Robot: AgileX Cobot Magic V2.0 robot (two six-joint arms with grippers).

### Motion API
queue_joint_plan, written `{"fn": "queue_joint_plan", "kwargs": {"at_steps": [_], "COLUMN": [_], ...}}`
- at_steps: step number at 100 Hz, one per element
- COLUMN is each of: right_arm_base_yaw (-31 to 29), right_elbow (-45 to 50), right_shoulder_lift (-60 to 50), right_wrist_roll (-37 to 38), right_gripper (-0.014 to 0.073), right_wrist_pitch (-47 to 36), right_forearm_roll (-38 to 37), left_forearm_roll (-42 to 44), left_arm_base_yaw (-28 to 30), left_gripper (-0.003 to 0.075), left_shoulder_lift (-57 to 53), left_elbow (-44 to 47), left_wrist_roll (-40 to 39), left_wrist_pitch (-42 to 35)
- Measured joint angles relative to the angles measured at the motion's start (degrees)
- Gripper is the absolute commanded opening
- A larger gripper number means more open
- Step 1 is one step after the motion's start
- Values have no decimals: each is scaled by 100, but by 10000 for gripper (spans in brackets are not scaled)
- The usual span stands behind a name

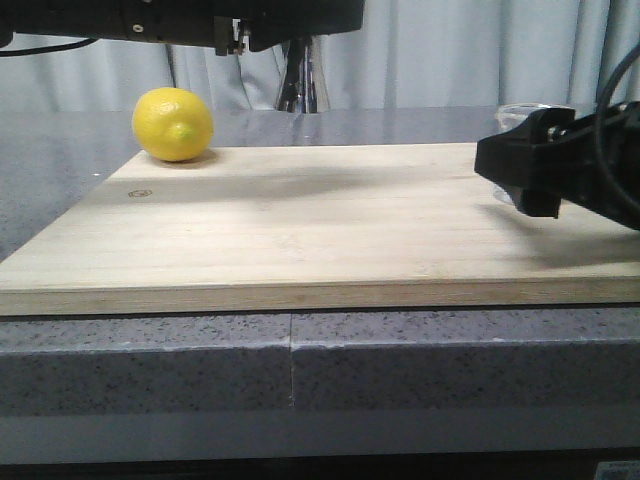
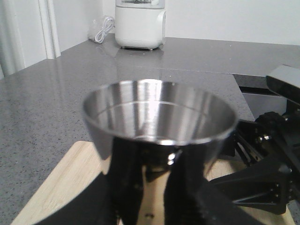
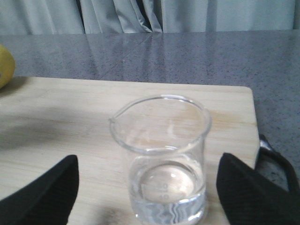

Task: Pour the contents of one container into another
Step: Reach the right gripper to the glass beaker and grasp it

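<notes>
**Pour not yet begun**

Held the jigger (image 2: 159, 126) upright in the left gripper (image 2: 154, 187), clamped about its lower cone, raised above the wooden board (image 1: 300, 230); showed no clear liquid in its bowl. Straddled the beaker (image 3: 161, 159) with the right gripper (image 3: 150, 192), fingers (image 3: 42, 197) spread wide and apart from the glass; left it standing on the board near the right edge, clear liquid inside. Judged remaining: grasping, lifting, bringing together, tipping.

lemon (image 1: 173, 124) back-left on board (image 1: 300, 230), beaker (image 3: 161, 159) back-right
</notes>
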Motion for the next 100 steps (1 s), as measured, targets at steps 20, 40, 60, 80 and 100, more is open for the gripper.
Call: {"fn": "queue_joint_plan", "kwargs": {"at_steps": [20, 40, 60, 80, 100], "right_arm_base_yaw": [0, 0, 0, 0, 0], "right_elbow": [-438, -672, -696, -696, -696], "right_shoulder_lift": [357, 568, 601, 601, 601], "right_wrist_roll": [22, 49, 49, -88, -111], "right_gripper": [547, 545, 486, 363, 328], "right_wrist_pitch": [111, 291, 371, 396, 405], "right_forearm_roll": [-34, -34, -34, -34, -34], "left_forearm_roll": [0, 0, 1, 1, 1], "left_arm_base_yaw": [0, 0, 0, 0, 0], "left_gripper": [205, 205, 205, 205, 205], "left_shoulder_lift": [0, 0, 0, 0, 0], "left_elbow": [0, 0, 0, 0, 0], "left_wrist_roll": [0, 0, 0, 0, 0], "left_wrist_pitch": [0, 0, 0, 0, 0]}}
